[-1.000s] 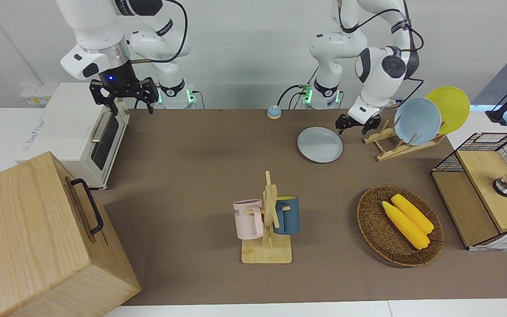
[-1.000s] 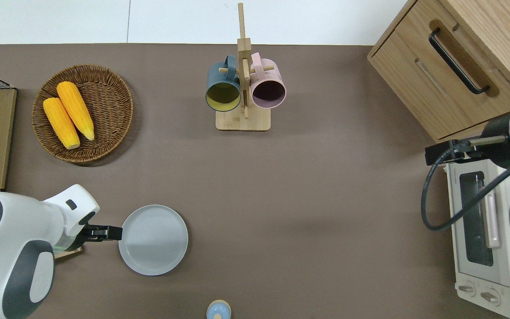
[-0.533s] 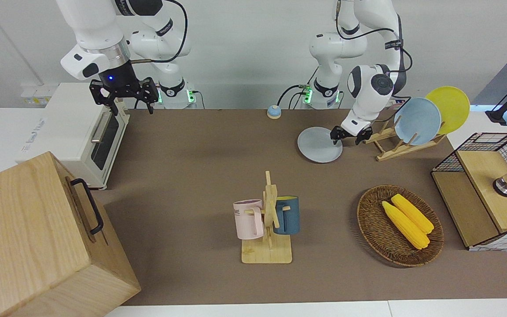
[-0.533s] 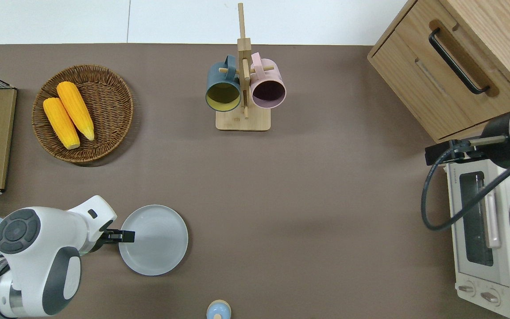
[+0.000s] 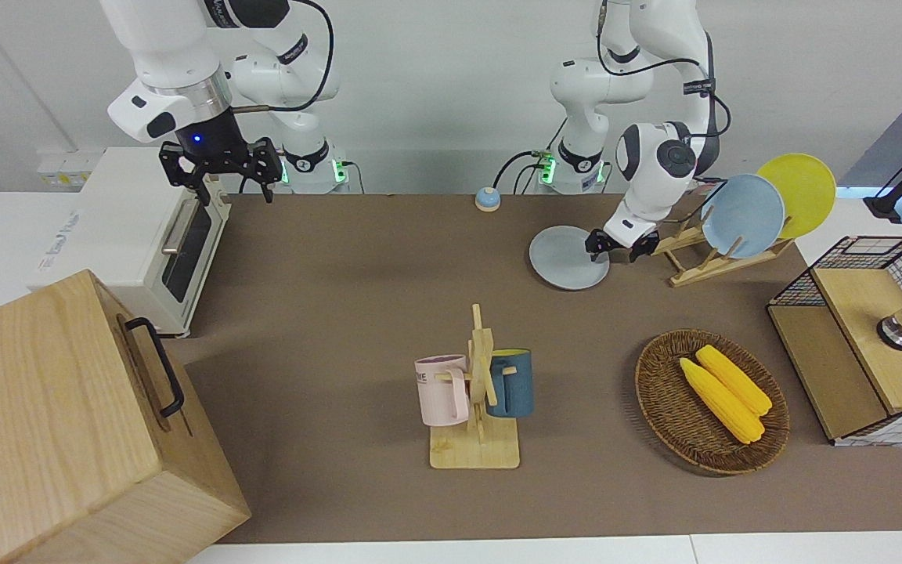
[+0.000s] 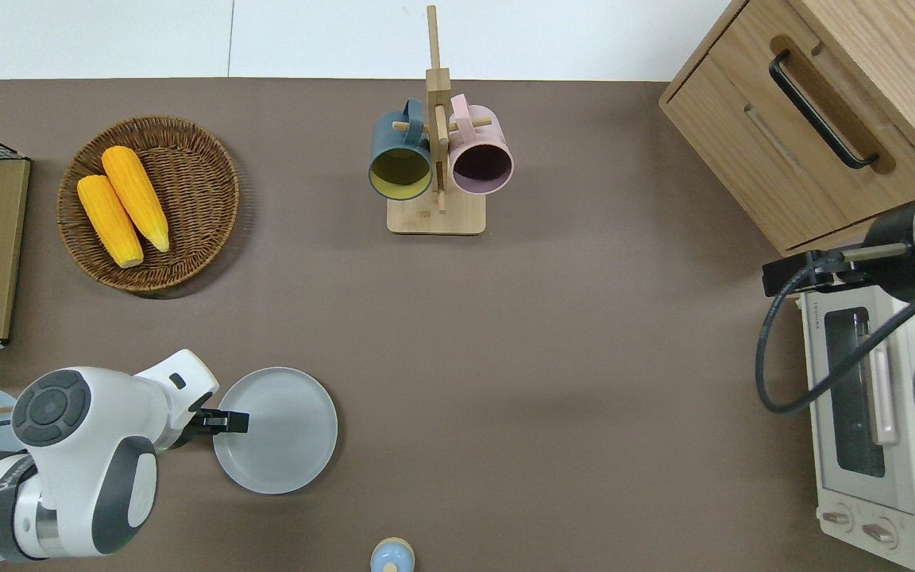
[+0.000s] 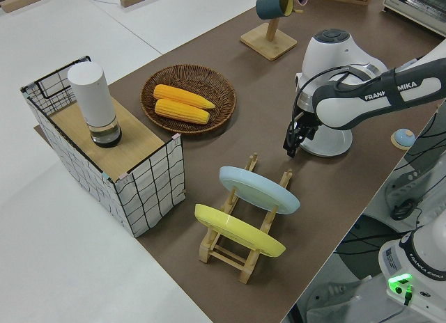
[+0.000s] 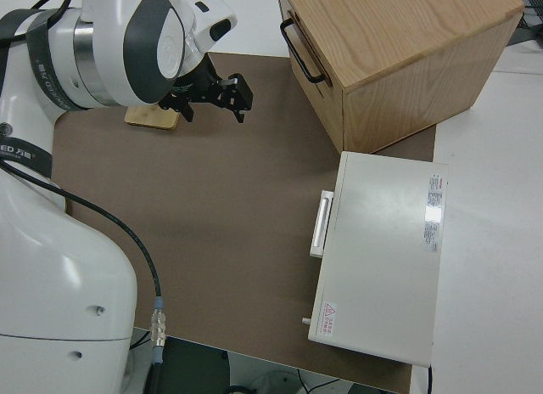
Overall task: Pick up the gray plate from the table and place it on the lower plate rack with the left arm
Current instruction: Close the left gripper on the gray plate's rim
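We see the left gripper point(image 6: 237, 421) low over the plate's point(image 6: 283, 433) rim, on the rack point(image 5: 694, 254) side; it is open. The plate lies flat on the table point(image 6: 545, 357). The right arm is parked.

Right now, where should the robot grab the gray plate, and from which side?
Probably by the gray plate's low raised rim, on the edge toward the left arm's end of the table. It lies flat on the table, so only the rim gives the fingers something to pinch. The left gripper is at that edge.
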